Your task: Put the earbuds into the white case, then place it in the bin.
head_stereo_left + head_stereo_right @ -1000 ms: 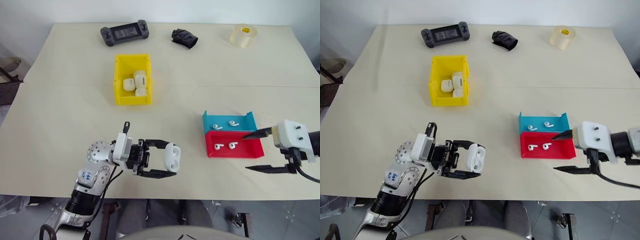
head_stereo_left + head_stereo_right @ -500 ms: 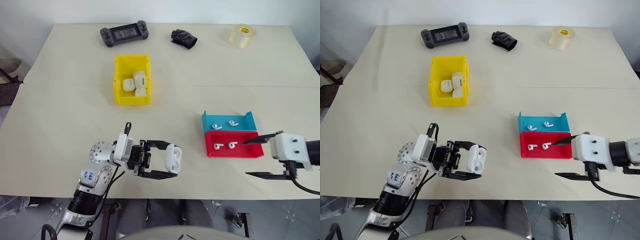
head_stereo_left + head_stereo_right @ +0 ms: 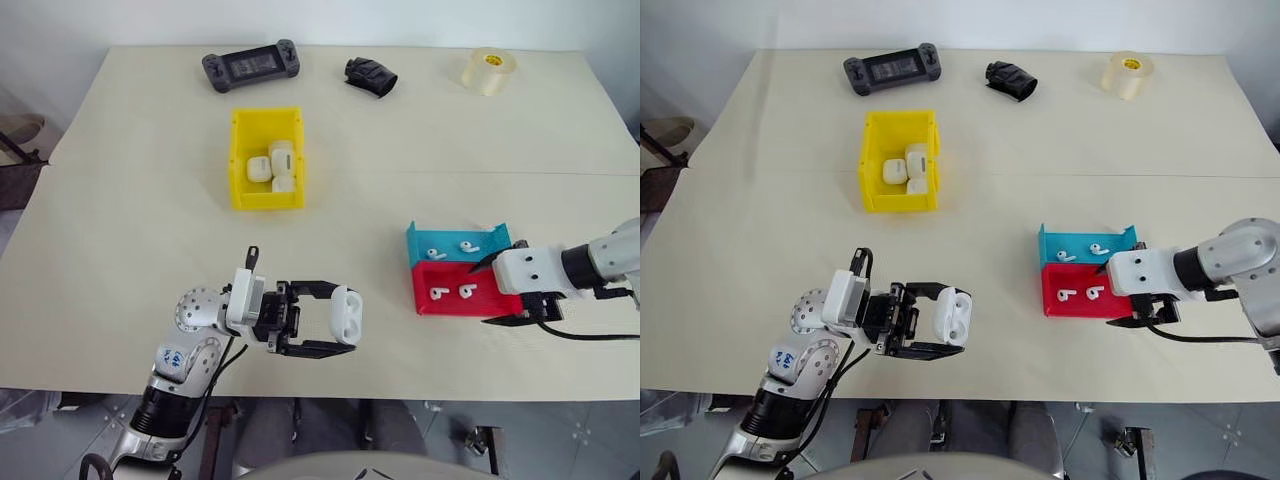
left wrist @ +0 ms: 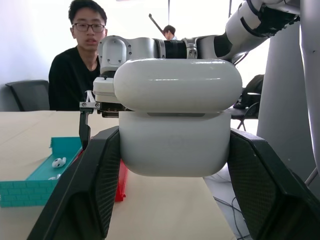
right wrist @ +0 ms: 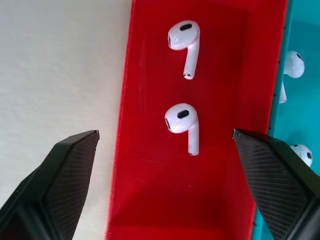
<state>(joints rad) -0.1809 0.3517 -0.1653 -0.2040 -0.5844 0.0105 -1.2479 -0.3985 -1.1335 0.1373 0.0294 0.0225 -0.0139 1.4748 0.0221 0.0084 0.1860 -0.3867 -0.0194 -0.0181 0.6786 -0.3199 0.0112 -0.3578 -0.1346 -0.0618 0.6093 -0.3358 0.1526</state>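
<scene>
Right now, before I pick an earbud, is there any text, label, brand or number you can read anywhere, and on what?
Nothing reads clearly.
Sticker on the left arm: blue handwritten marks, too small to read.
Tape roll: dark and yellow label inside the core, too blurred to read.
Game console: nothing legible on its screen.
White case: no marking visible on the side shown.

This looks like a robot test room in a lab or an office. A wide beige table holds sorting props: a yellow bin, a red tray and a blue tray. Behind it a person sits watching, beside dark office chairs and a plain white wall.
</scene>
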